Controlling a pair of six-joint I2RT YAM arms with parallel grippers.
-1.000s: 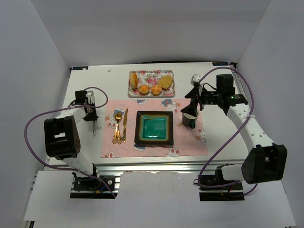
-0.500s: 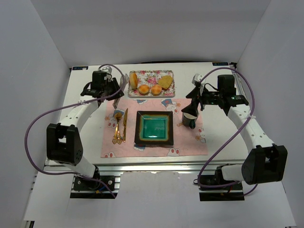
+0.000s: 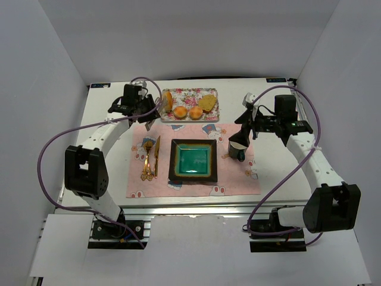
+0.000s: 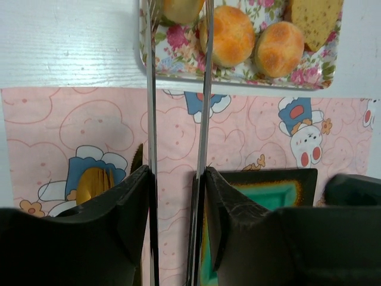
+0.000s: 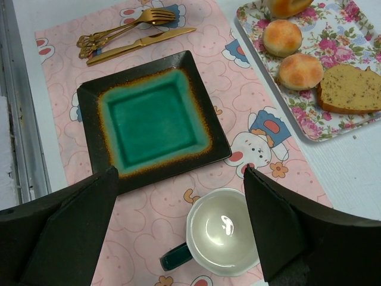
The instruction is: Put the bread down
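**Tool and bread.** Your left gripper (image 3: 156, 110) stands at the left end of the floral tray (image 3: 189, 95). It holds metal tongs, whose long thin arms (image 4: 152, 89) are parted by a narrow gap and pinch nothing. The bun (image 4: 181, 7) lies on the tray's left end, straight ahead of the tips, and in the wrist view it shows in the gap between them. You cannot tell whether the tips touch it. Two round rolls (image 4: 234, 34) sit just right of the bun, and the bread slice (image 4: 315, 21) lies at the tray's right end.

**Obscured.** The top edge of the left wrist view cuts off the bun and the slice. The gripper body hides most of the green square plate (image 3: 193, 159) in that view.

**Edges and room.** The tray rests on the white table (image 3: 107, 119), just beyond the far edge of the pink placemat (image 4: 71, 119). A strip of bare mat separates the tray from the plate. The gold fork (image 3: 147, 158) and knife (image 3: 156, 155) lie left of the plate, and the cup (image 5: 221, 231) lies right of it. Your right gripper (image 5: 180, 173) hangs over the cup, spread wide and holding nothing.
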